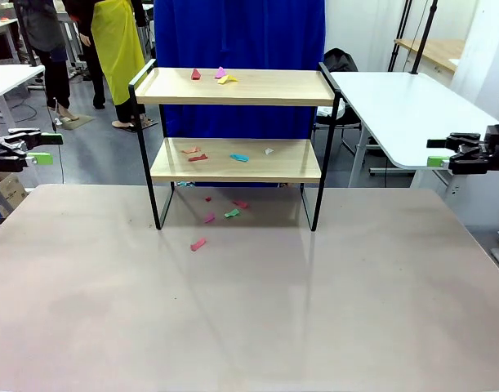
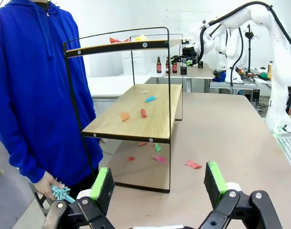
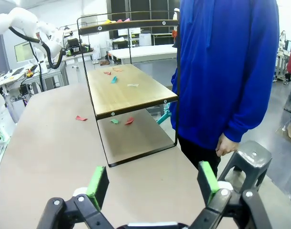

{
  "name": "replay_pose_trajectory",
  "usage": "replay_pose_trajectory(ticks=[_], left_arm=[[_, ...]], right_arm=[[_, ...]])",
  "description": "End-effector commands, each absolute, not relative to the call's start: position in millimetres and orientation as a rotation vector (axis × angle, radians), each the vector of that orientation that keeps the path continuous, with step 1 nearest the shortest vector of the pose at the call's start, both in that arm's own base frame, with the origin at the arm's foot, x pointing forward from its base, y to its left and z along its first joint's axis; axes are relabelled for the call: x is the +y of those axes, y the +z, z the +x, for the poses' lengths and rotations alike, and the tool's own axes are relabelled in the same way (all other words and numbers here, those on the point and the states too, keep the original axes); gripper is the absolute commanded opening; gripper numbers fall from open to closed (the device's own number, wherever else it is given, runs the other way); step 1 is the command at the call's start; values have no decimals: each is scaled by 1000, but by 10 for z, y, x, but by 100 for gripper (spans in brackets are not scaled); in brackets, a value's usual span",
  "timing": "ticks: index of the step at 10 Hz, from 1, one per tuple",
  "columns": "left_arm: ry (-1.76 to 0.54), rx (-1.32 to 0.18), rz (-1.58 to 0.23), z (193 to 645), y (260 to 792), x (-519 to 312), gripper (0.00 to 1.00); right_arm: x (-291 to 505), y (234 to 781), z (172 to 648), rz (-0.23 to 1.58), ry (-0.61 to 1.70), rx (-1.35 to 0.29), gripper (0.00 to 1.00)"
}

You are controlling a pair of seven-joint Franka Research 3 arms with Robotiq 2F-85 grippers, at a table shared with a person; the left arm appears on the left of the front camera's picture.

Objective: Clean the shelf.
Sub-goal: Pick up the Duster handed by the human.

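Observation:
The shelf (image 1: 233,87) stands at the far middle of the table, two light wooden boards in a thin black frame. Coloured paper scraps (image 1: 220,75) lie on its top board. More scraps (image 1: 239,158) lie on the lower board (image 2: 135,112), and others (image 1: 232,213) on the table beneath and in front. My left gripper (image 1: 46,149) hovers open and empty at the far left edge, well clear of the shelf (image 2: 117,47). My right gripper (image 1: 435,153) hangs open and empty at the far right. Both wrist views show the green pads (image 2: 102,183) (image 3: 208,176) spread wide apart, facing the shelf (image 3: 128,90) from its ends.
A person in a blue hoodie (image 1: 241,33) stands right behind the shelf, a teal object (image 2: 60,193) in one hand. A grey stool (image 3: 252,160) sits beside the person. A white table (image 1: 404,106) stands at the back right. The wide near tabletop (image 1: 249,318) is bare.

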State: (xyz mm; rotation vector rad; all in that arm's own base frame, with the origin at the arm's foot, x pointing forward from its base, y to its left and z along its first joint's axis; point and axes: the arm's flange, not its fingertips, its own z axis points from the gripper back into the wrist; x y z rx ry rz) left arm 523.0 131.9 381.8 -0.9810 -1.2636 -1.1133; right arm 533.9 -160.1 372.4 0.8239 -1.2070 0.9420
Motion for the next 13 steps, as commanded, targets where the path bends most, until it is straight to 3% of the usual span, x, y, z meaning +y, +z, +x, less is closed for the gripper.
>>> replay_pose_trajectory(ticks=[1, 9, 13], left_arm=[[-1121, -1279, -1007, 5267, 3797, 1376, 100], [-1090, -1272, -1086, 5616, 3616, 1535, 100], [-1128, -1238, -1018, 5585, 3560, 1481, 100]], right_arm=[[-1612, 3750, 5404, 840, 909, -1223, 100], [-1718, 3600, 5501, 839, 917, -1177, 100], [-1718, 3600, 5501, 839, 917, -1177, 100]])
